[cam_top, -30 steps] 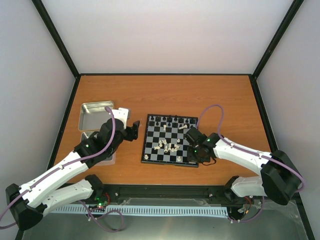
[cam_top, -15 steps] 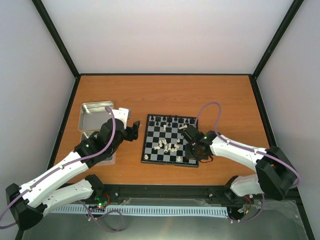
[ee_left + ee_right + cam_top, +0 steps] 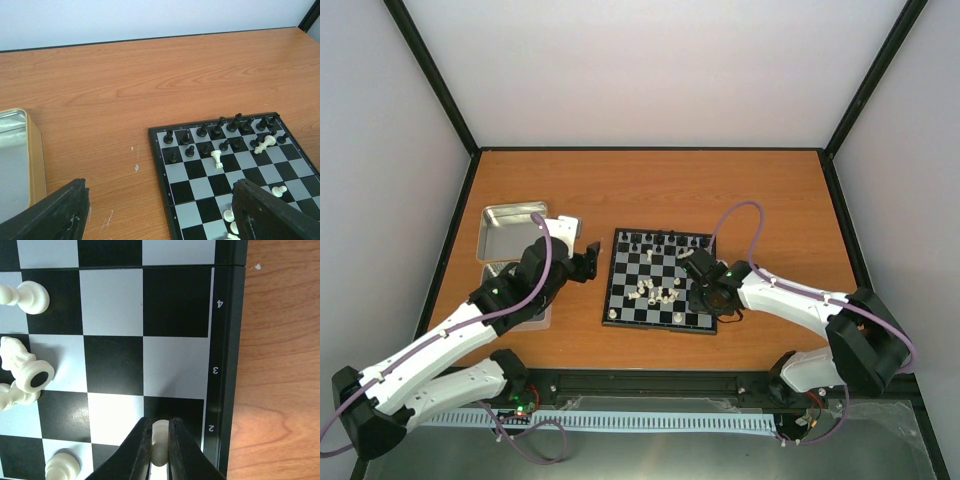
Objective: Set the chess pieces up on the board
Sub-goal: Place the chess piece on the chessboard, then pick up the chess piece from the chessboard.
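Inside right tool [image 3: 160,424], cream piece [image 3: 160,440], perhaps pawn, at board [image 3: 175,305] edge

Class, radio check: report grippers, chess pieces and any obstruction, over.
Left gripper open, empty, beside the board. Right gripper shut on a white piece at the board's right edge. Loose white pieces lying mid-board, nearby.

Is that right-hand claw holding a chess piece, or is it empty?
Holding one. The right wrist view shows the right gripper shut on a cream-white piece, pinched between its fingers near the edge of the board marked 2.
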Robot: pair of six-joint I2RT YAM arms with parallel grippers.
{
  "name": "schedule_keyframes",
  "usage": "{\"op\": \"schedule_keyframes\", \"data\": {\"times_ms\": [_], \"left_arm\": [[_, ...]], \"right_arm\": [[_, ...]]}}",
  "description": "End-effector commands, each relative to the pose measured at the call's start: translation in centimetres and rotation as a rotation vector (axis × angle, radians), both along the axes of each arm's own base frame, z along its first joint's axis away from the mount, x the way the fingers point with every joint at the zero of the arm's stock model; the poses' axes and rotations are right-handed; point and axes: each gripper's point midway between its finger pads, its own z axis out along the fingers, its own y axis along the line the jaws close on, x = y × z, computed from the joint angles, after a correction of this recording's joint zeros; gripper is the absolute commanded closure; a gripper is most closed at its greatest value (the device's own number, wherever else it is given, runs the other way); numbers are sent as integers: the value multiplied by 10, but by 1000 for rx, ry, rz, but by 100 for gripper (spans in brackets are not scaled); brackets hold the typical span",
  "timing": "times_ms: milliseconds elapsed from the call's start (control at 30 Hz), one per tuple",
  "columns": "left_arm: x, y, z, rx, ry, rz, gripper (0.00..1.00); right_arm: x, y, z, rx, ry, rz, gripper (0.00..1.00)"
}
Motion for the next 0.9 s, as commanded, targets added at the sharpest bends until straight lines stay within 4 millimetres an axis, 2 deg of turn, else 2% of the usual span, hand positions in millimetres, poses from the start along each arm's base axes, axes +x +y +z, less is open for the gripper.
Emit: {"op": "schedule_keyframes", "data": {"times_ms": [0, 67, 200, 367, 467, 633, 867], "left_arm": [[2, -2, 3, -13, -8, -2, 21], [3, -2, 3, -11, -6, -1, 21], [3, -2, 3, -12, -7, -4, 21], [2, -2, 5, -18, -12, -3, 21], [2, -2, 6, -21, -15, -3, 21], [1, -1, 7, -22, -16, -1, 21], [1, 0, 9, -26, -24, 1, 20]], "right_arm": [[4, -10, -5, -44, -20, -30, 88], [5, -11, -3, -52, -21, -32, 84], [10, -10, 10, -55, -38, -31, 66], [28, 2, 41, -21, -125, 4, 59], [40, 17, 49, 3, -146, 56, 59], [49, 50, 47, 49, -117, 149, 62], [70, 64, 33, 10, -125, 164, 67]]}}
